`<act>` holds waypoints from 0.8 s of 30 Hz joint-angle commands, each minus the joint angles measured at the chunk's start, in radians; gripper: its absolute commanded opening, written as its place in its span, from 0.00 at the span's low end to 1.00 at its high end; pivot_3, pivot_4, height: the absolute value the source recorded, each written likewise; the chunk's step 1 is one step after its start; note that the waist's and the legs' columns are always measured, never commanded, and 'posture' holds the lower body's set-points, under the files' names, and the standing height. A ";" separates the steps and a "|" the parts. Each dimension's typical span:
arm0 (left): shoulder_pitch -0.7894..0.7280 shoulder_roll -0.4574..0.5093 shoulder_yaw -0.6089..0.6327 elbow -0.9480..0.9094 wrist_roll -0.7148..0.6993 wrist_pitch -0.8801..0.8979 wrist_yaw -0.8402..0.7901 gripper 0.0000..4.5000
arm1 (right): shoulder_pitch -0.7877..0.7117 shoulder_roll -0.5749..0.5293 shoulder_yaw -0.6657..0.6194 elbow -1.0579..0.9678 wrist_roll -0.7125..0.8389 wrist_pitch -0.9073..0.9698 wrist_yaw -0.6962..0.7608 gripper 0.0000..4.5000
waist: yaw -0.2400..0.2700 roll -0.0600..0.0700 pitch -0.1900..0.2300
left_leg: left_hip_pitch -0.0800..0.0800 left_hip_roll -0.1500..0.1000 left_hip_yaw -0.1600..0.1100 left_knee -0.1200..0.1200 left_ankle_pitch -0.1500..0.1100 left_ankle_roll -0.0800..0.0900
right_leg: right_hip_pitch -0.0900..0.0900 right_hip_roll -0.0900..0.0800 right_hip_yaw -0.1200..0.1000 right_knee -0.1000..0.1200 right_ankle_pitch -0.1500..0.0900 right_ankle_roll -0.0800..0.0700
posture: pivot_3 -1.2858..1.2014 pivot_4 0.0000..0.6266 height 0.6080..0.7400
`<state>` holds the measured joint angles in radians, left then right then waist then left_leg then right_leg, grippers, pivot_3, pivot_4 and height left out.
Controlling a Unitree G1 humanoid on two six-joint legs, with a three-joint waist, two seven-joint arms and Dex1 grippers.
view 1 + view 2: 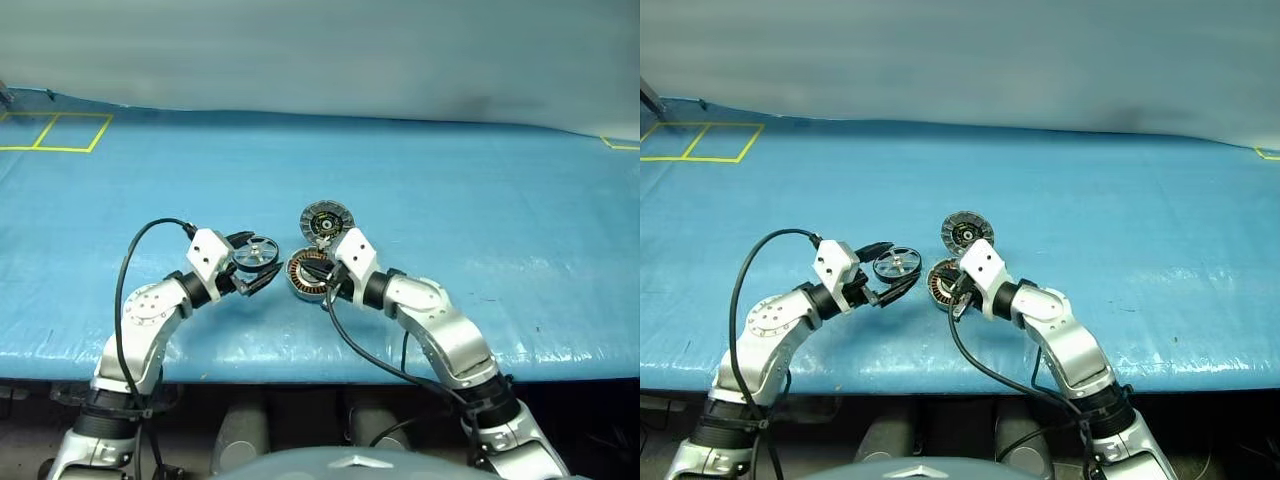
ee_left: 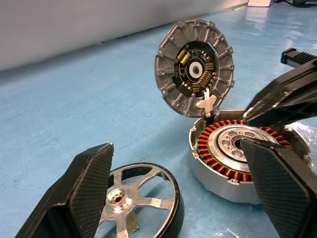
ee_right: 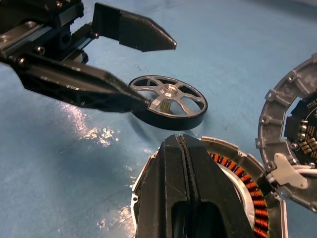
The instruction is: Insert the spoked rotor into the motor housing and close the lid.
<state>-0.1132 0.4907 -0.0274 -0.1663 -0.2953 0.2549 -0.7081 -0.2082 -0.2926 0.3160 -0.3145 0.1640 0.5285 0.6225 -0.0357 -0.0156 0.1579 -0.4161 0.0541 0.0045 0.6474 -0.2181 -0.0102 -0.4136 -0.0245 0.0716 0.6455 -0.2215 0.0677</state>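
The dark spoked rotor point(image 1: 256, 256) sits between the two fingers of my left gripper point(image 3: 162, 74), which is wide open. The rotor's rim touches neither finger point(image 2: 86, 191). It rests on the table. Just right of it is the silver motor housing point(image 2: 218, 171), its copper windings showing. My right gripper point(image 3: 181, 138) is shut, its tips at the housing's open top. The lid point(image 2: 194, 67) stands on edge behind the housing, ribbed rim and dark centre facing me, joined to it by a white connector.
Everything sits on a blue table cover point(image 1: 480, 220). Its front edge point(image 1: 300, 368) runs just below my arms. Yellow tape squares point(image 1: 55, 132) mark the far left corner. A grey wall rises behind the table.
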 commanded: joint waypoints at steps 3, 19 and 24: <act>-0.105 0.087 0.034 -0.007 -0.019 0.099 -0.046 1.00 | 0.066 -0.052 -0.003 -0.116 0.023 -0.019 0.028 0.00 | 0.002 0.000 0.000 | 0.000 0.000 0.000 0.000 0.000 0.000 | 0.000 0.000 0.000 0.000 0.000 0.000 | 0.52 0.24 1.00; -0.739 0.360 -0.354 0.434 0.388 -0.038 -0.530 1.00 | 0.095 -0.085 -0.021 -0.129 0.022 -0.027 0.021 0.00 | 0.011 -0.003 0.002 | -0.003 -0.001 0.000 0.000 0.000 0.000 | -0.003 0.000 0.000 -0.001 0.000 0.000 | 0.52 0.24 1.00; -0.885 0.330 -0.457 0.584 0.505 -0.110 -0.638 1.00 | 0.096 -0.121 -0.027 -0.146 0.035 -0.003 0.046 0.00 | 0.010 -0.003 0.002 | -0.005 -0.001 -0.001 0.000 0.000 0.000 | -0.003 0.001 -0.001 -0.001 -0.001 0.000 | 0.52 0.24 1.00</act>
<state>-0.9587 0.8218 -0.4653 0.3872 0.1624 0.1803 -1.3129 -0.1037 -0.4040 0.3046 -0.4142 0.1798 0.5235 0.6565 -0.0255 -0.0187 0.1600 -0.4212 0.0534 0.0037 0.6474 -0.2183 -0.0099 -0.4171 -0.0239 0.0711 0.6448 -0.2223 0.0676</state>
